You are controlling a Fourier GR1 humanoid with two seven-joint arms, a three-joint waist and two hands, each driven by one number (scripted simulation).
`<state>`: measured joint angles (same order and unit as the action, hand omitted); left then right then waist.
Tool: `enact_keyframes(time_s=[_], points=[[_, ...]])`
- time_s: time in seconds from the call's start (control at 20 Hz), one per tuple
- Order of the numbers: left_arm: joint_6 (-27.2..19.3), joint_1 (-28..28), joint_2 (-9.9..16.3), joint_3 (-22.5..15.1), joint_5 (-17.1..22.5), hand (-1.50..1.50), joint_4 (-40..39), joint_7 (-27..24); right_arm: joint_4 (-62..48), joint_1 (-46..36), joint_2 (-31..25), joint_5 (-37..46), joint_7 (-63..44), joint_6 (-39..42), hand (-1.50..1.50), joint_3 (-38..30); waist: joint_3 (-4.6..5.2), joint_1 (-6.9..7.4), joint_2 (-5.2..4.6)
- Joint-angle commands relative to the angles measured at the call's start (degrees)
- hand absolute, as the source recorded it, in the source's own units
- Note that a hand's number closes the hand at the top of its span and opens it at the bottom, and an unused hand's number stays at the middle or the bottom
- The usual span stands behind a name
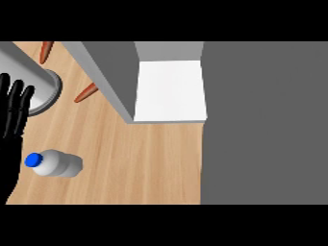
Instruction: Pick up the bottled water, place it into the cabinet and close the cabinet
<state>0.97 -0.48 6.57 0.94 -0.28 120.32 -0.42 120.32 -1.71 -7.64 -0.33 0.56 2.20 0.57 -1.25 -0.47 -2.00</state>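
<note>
The cabinet (pixel 170 89) stands open and, as far as this steep view shows, empty; its door (pixel 273 120) is not yet closed. The bottled water (pixel 56 163) remains on the counter (pixel 145 163), ungrasped. The left hand (pixel 3 125) rests just beside it, fingers straight

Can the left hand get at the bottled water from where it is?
Probably yes. The open left hand stands right beside the bottled water, nearest its blue cap, with only bare counter around it.
</note>
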Motion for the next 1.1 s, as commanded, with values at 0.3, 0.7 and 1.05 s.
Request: enact_keyframes(time_s=[0.3,0.7,1.05], points=[[17.96,2.88,6.69,7.86,27.79,-1.50,-9.89,1.17,4.59,11.29,2.49,-7.20,-2.01,5.93,-1.50,7.21,1.36,-0.19,1.90],[27.08,8.53,17.90,19.87,47.73,-1.50,-9.93,9.01,22.31,27.88,-0.55,-12.34,-6.02,9.45,-1.50,8.28,1.23,-0.16,2.34],[32.68,12.49,20.13,25.10,43.88,-1.50,-13.18,8.61,28.96,31.67,1.19,-6.48,-10.82,6.35,-1.50,15.88,1.30,0.12,2.17]])
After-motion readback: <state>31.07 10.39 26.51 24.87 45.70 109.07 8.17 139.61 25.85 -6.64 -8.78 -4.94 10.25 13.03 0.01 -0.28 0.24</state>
